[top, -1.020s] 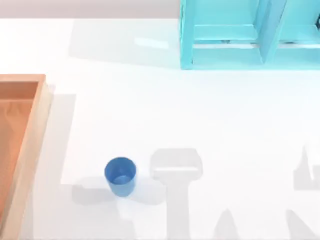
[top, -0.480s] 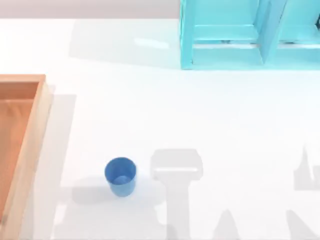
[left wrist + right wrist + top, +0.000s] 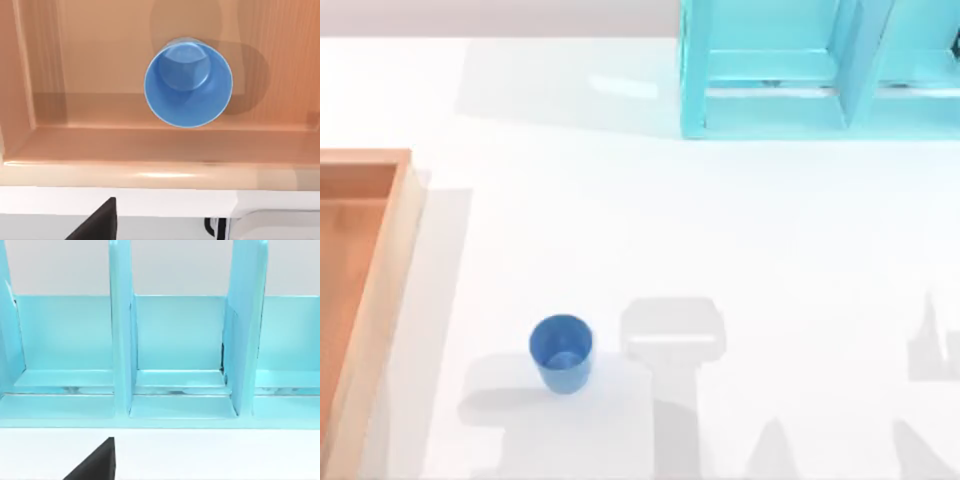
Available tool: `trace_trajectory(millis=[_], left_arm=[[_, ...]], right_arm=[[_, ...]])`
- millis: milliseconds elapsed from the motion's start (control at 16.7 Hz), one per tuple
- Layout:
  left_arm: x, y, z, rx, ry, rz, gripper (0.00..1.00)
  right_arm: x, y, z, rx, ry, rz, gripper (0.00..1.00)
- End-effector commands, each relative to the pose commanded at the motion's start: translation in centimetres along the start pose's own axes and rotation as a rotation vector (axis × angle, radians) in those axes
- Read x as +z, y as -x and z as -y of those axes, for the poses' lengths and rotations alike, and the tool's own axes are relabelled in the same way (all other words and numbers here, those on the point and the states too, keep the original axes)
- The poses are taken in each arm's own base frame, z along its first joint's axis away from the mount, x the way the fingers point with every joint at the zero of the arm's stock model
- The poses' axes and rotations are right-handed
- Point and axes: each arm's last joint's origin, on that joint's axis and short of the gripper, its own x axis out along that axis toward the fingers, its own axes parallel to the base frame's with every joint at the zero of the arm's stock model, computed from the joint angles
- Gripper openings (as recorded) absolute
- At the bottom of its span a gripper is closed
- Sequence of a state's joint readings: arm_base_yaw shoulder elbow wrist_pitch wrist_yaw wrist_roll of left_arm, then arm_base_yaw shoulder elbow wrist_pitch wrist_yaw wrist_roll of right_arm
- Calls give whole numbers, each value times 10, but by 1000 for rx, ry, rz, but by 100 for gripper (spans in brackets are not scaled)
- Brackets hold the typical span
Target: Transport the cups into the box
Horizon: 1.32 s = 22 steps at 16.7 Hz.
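One blue cup (image 3: pixel 561 352) stands upright on the white table, right of the box (image 3: pixel 382 300) at the table's left edge. Another blue cup (image 3: pixel 188 82) stands upright on the box floor, close to the tan rim (image 3: pixel 150 172), seen from above in the left wrist view. My left gripper hovers above that rim, apart from the cup; one dark fingertip (image 3: pixel 100 225) sits well off to the side, so the jaws are open and hold nothing. My right gripper faces the shelf, one dark fingertip (image 3: pixel 97 465) also off to the side, open and holding nothing.
A light-blue shelf frame (image 3: pixel 820 70) with upright dividers (image 3: pixel 121 330) stands at the back right of the table. Arm shadows fall on the table near the front edge, around and right of the loose cup.
The grey shadow beside the loose cup has widened and spread toward the front edge. The cup, box and shelf have not moved.
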State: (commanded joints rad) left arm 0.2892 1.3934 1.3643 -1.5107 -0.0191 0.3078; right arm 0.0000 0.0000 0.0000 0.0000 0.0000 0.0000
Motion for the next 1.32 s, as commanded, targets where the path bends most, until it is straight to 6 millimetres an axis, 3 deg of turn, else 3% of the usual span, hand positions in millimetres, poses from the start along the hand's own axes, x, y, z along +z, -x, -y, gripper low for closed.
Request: trace_trajectory(millis=[240,420,540,720,900,1020,1140,1320], left_arm=[[10,-4,5,-5,3,-16,100],[38,-13,31,-12,2,-47,100],[58,-23,65,-11,1,-65,100],[79,-39,139,-3,-3,-77,100],[76,-55,220,-1,-2,-63,100],[67,-63,261,-9,-1,-47,100],[58,-69,287,-20,0,-32,100],[53,-72,299,-27,1,-24,100]], right_arm=[[0,0,0,0,0,0,100],[0,0,0,0,0,0,100],[0,0,0,0,0,0,100],[0,0,0,0,0,0,100],[0,0,0,0,0,0,100],[0,0,0,0,0,0,100],[0,0,0,0,0,0,100],[0,0,0,0,0,0,100]])
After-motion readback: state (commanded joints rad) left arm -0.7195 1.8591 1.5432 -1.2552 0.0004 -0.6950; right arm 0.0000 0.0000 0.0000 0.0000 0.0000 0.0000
